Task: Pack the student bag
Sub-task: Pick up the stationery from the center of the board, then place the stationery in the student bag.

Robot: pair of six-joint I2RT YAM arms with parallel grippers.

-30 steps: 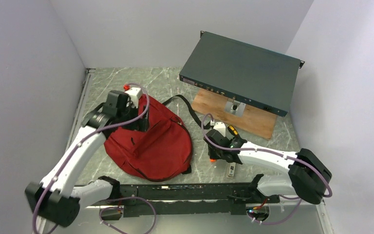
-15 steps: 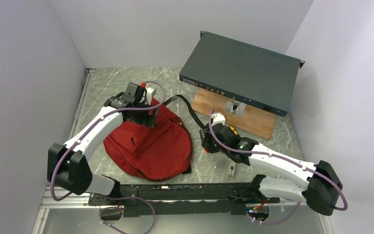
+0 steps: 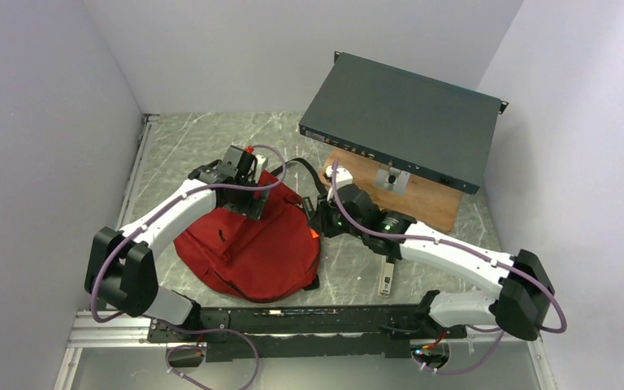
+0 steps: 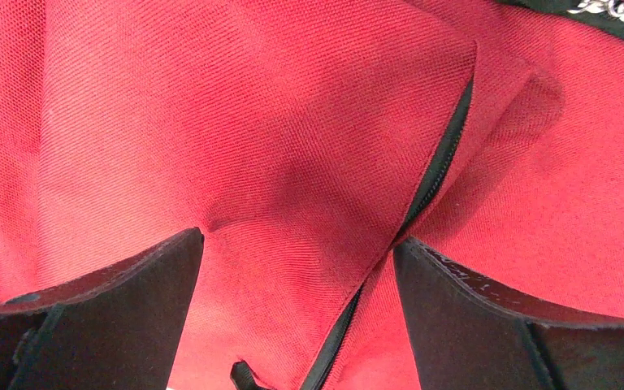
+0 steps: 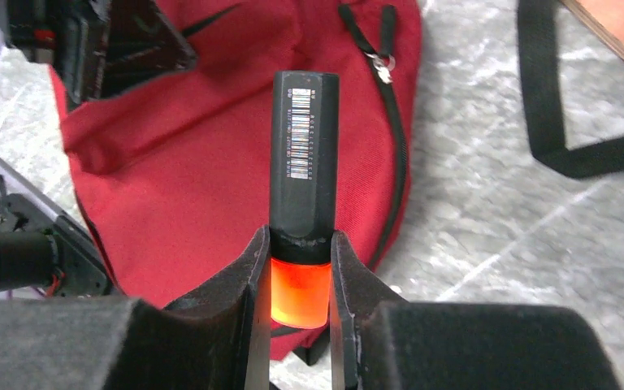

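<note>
The student bag (image 3: pixel 244 252) is a dark red fabric backpack lying flat on the table, left of centre. My left gripper (image 3: pixel 252 199) hovers at its far top edge. In the left wrist view it (image 4: pixel 298 241) stands open, its jaws wide apart on either side of a fabric flap (image 4: pixel 292 146) with a black zip (image 4: pixel 435 175). My right gripper (image 3: pixel 318 223) is at the bag's right edge. It (image 5: pixel 301 244) is shut on a black marker with an orange end (image 5: pixel 305 154), which points over the red bag (image 5: pixel 187 162).
A flat dark teal metal box (image 3: pixel 398 122) rests tilted on a wooden board (image 3: pixel 422 199) at the back right. A black strap (image 5: pixel 569 154) loops over the marbled tabletop beside the bag. A small white and black stick (image 3: pixel 386 283) lies near the front.
My right gripper has carried the marker left and away from me, up to the bag's right edge. The left gripper has come down over the bag's top.
</note>
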